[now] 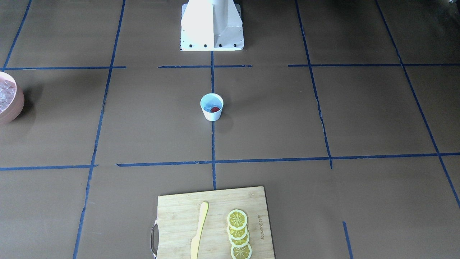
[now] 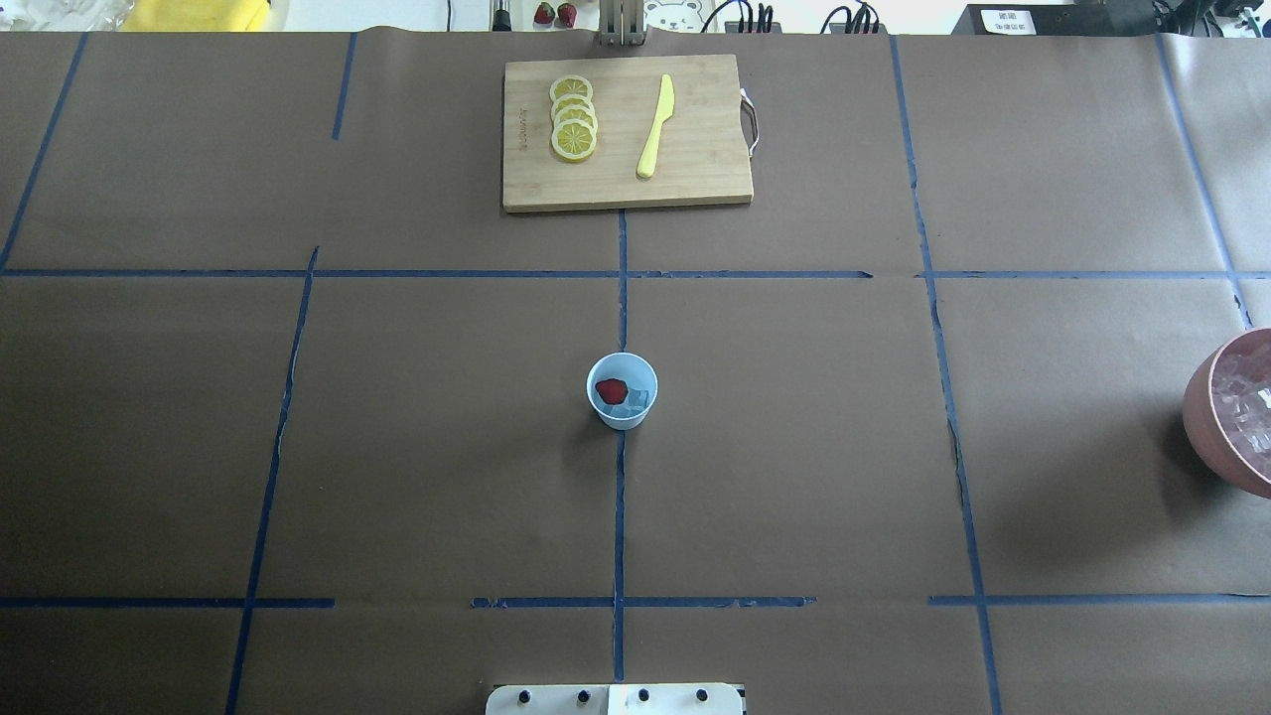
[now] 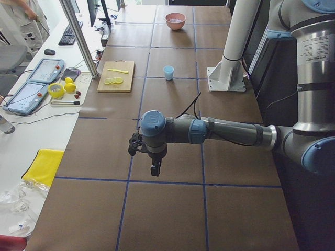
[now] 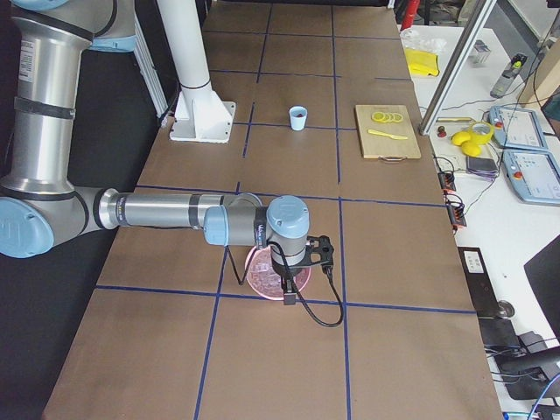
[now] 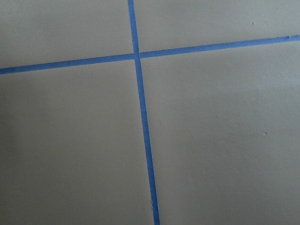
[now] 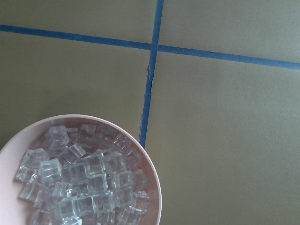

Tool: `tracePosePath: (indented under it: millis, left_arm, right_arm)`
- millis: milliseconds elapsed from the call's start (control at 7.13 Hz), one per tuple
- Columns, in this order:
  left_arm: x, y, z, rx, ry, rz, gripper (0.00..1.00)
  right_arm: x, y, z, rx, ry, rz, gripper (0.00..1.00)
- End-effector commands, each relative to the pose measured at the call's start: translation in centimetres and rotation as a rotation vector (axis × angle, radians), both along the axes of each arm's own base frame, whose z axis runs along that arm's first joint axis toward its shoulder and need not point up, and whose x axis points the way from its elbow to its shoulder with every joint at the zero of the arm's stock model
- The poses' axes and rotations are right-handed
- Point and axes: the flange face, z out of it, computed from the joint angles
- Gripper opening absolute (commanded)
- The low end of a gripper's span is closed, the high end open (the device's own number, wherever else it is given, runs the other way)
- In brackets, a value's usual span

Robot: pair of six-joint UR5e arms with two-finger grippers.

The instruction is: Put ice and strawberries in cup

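Observation:
The light-blue cup (image 2: 624, 413) stands at the table's middle, also in the front view (image 1: 212, 113). Inside it lie one red strawberry (image 2: 611, 390) and an ice cube (image 2: 636, 400). More ice (image 6: 84, 183) fills the pink bowl (image 6: 156, 190) at the table's right end (image 2: 1206, 417). My right gripper (image 4: 287, 293) hangs over that bowl; it shows only in the right side view, so I cannot tell whether it is open. My left gripper (image 3: 155, 170) hangs over bare table far from the cup; it shows only in the left side view, so I cannot tell its state either.
A wooden cutting board (image 2: 695, 179) lies at the far edge with several lemon slices (image 2: 573, 117) and a yellow knife (image 2: 655, 127). Blue tape lines (image 5: 143, 126) cross the brown table. The robot's base (image 1: 212, 25) stands in front of the cup.

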Motion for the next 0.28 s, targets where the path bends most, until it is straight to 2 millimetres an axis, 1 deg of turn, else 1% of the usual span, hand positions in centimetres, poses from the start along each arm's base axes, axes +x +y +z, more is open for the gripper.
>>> tracePosePath:
  millis: [0, 140]
  left_arm:
    - [-0.06, 0.06, 0.02, 0.000, 0.000, -0.001, 1.00]
    - [-0.07, 0.13, 0.10, -0.001, -0.002, -0.001, 1.00]
  right_arm:
    - [0.00, -0.18, -0.22, 0.005, 0.000, 0.000, 1.00]
    - [0.00, -0.15, 0.08, 0.000, 0.000, -0.001, 1.00]
